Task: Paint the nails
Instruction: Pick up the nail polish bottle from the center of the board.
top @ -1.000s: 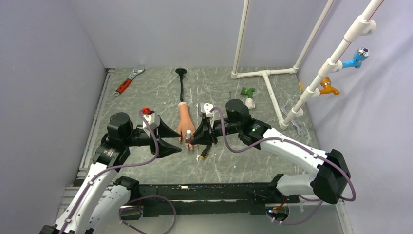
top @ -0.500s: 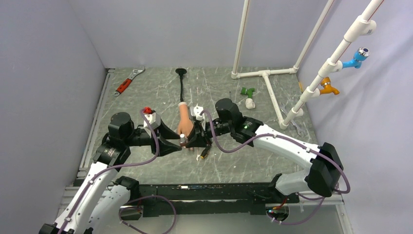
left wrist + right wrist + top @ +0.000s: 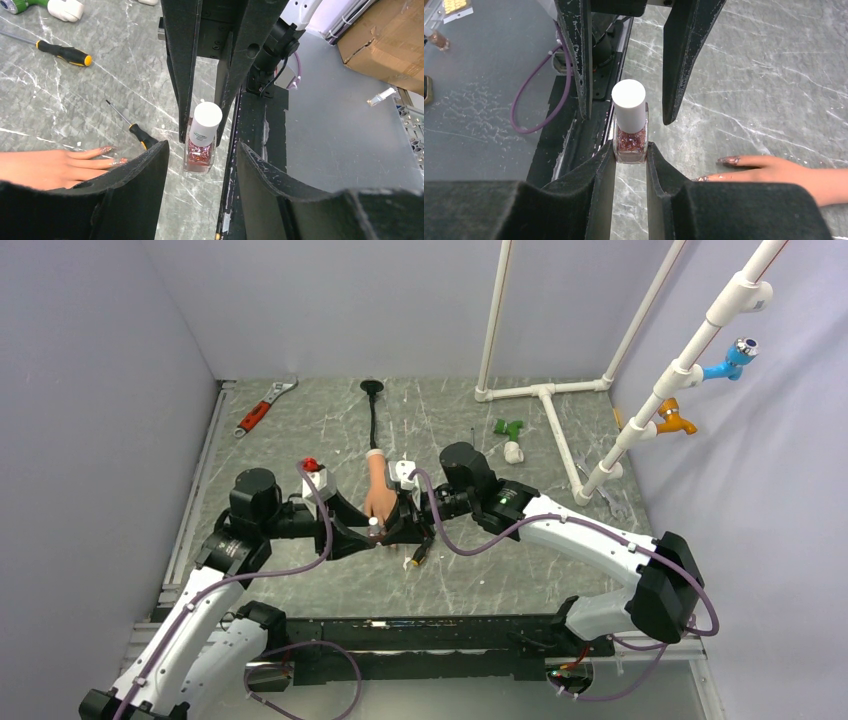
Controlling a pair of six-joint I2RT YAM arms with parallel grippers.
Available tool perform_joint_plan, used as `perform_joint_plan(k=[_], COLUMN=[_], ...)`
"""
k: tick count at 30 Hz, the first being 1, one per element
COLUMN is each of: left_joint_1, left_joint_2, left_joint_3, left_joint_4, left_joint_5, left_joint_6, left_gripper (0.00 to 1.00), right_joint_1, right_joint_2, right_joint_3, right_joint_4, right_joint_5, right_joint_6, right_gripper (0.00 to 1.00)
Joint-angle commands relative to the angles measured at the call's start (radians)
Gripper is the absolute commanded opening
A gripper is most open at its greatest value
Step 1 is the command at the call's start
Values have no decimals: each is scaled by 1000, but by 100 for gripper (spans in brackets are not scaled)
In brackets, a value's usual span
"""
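Right jaws pinch the polish bottle point(image 3: 629, 142); left jaws wide, flanking its white cap point(image 3: 205, 122) without touching; glittery nails point(image 3: 727, 160) nearby.

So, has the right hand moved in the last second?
Yes. The right hand, shut on the polish bottle, shifted left, away from the white pipe tee.

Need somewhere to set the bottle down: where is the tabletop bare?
Bare marble lies between the wrench and the black stalk, and between the screwdriver and the near edge. Crowded: beside the mannequin hand, where the left gripper and right gripper meet at the bottle.
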Motion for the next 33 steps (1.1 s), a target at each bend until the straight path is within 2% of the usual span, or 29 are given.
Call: perform_joint_plan(k=[1,13,20,22,24,27,29,30,31,32,33], left_joint_1=[-18,-56,-64,-67,-69,-71,-71,-70,-70,-69,-68], left_joint_2=[3,5,-9,-12,-17,-30,-49,-62,-76,-87,-90], left_joint_3=[10,21,20,21,20,20,23,22,17,10,7], left_joint_4=[2,-37,-45,-46,-43,-41,-45,-42,-34,-25,-17], left_joint_5=[-14,-73,-105,-115,-122,-136,-152,-157,-166,-169,-167], left_joint_6=[14,76,82,83,79,74,75,73,67,61,56], left_gripper=[58,58,45,40,30,0,0,0,0,0,0], right_joint_1=[5,6,7,7,7,8,9,9,8,9,8], right_joint_2=[-19,-35,-41,-43,-46,-50,-55,-57,-59,-61,-63], right_joint_3=[42,38,33,29,26,14,-2,-13,-16,-18,-20], right_joint_4=[30,51,60,70,76,93,132,153,162,168,175], right_joint_5=[-28,-56,-77,-82,-85,-83,-71,-66,-59,-45,-27], right_joint_6=[-25,-15,-4,2,6,17,31,39,46,57,67], right_gripper=[0,0,0,0,0,0,0,5,21,41,54])
